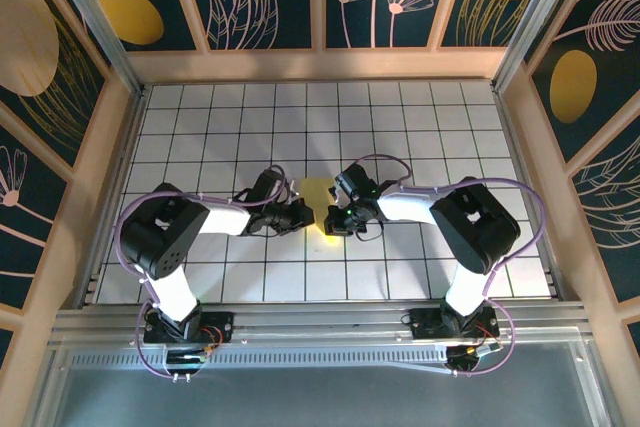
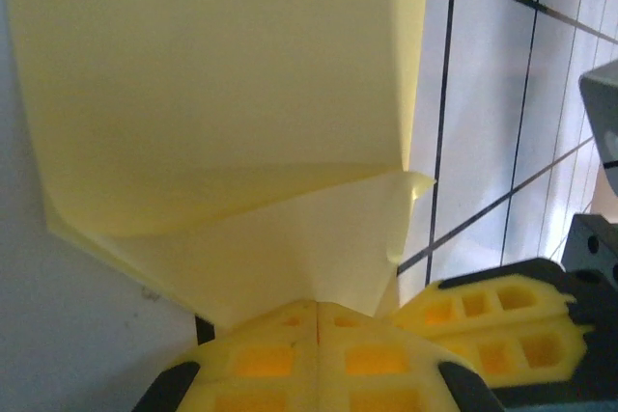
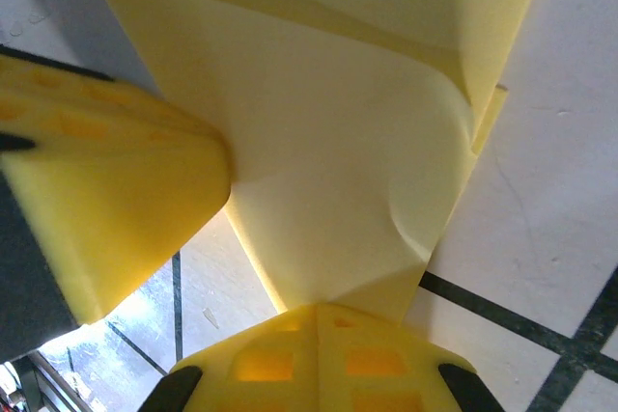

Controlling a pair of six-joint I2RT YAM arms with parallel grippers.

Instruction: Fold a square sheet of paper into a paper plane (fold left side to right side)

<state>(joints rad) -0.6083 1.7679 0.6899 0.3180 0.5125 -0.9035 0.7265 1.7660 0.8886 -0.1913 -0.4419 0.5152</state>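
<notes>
sheet of paper point(image 1: 316, 194) lies mid table point(image 1: 200, 127), partly folded, its near edge between the two hands. left hand point(image 1: 300, 215) is closed tight, pinching that near edge. right hand point(image 1: 336, 219) is likewise closed on the same edge, just beside the left, yellow fingertips close together. left wrist view: the edge of an upper layer runs slantwise across the sheet, with one corner curled at the right. right wrist view: the paper buckles softly above the grip. bare tiles lie on every side of the sheet; the side walls point(image 1: 108, 172) stand well apart from both arms
</notes>
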